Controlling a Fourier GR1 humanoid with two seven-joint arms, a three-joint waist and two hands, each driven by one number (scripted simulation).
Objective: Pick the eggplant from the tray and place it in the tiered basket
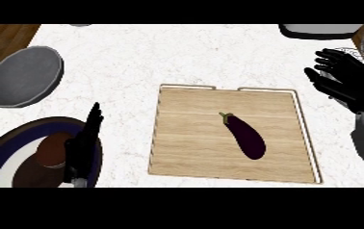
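A dark purple eggplant [245, 136] with a green stem lies slantwise near the middle of the wooden tray [185, 127]. My right hand [339, 79] hovers at the right edge, above and to the right of the tray, fingers spread and relaxed, holding nothing. At the lower left my left hand [84, 146] stands edge-on with straight fingers pointing up, resting over a plate. The tiered basket shows only as a piece of wire rim [350, 50] behind my right hand.
A grey round plate [27, 76] lies at the left. A dark blue-rimmed plate [21, 146] at the lower left carries a brown round item [51, 152]. A dark-rimmed white object [316, 31] sits at the top right. Wooden floor [14, 35] shows past the counter's top-left corner.
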